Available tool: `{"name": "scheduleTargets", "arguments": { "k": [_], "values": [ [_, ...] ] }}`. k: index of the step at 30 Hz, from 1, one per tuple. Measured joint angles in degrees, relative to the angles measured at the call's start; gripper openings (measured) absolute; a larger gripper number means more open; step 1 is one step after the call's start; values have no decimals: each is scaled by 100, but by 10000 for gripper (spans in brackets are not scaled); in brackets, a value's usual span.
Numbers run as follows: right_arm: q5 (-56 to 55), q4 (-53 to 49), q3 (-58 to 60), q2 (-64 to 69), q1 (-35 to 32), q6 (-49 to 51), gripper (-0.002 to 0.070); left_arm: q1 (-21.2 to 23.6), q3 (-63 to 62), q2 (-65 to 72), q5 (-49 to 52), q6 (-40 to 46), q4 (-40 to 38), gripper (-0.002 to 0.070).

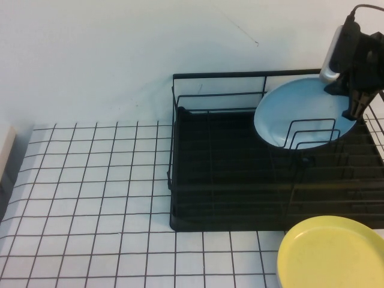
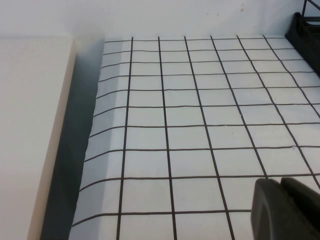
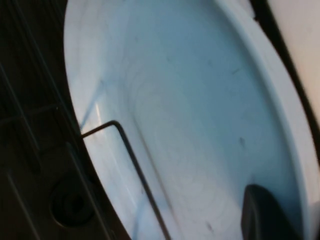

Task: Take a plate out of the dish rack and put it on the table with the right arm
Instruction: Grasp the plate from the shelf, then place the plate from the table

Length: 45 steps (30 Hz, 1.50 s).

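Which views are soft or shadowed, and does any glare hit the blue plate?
High view: even light, mildly soft; plate shows no hard glare, right gripper at its far-right rim, dish rack tray reads near-black. Right wrist view: close-up plate blurred, only a faint sheen. Left wrist view: table grid sharp, dark shadow band along its edge, left gripper tip blurred.

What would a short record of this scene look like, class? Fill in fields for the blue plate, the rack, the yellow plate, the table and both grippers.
blue plate: leaning tilted in the rack's wire loops, not yet lifted
rack: black wire, on the table, right of middle
yellow plate: flat on the table in front of the rack
table: white with a black grid
right gripper: at the blue plate's right rim, closing on it
left gripper: low over the table, away from the rack
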Motion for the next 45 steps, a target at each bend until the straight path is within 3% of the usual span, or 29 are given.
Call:
{"name": "scheduleTargets", "arguments": {
  "k": [7,18,26,31,36,42,45],
  "values": [
    [91,-26,0,-798,0,112,102,0,0,0,0,24,0,-3],
    [656,164,-14,-2383,0,1909,97,0,0,0,0,24,0,-3],
    [2925,218,-14,-3222,0,3936,97,0,0,0,0,24,0,-3],
    [4070,181,107,-3430,4,4623,97,0,0,0,0,24,0,-3],
    [4095,-96,1070,-3947,4,4976,97,0,0,0,0,24,0,-3],
    [4069,-178,3027,-4782,4,5050,97,0,0,0,0,24,0,-3],
    [3587,-229,3941,-5153,4,5155,97,0,0,0,0,24,0,-3]
  ]
}}
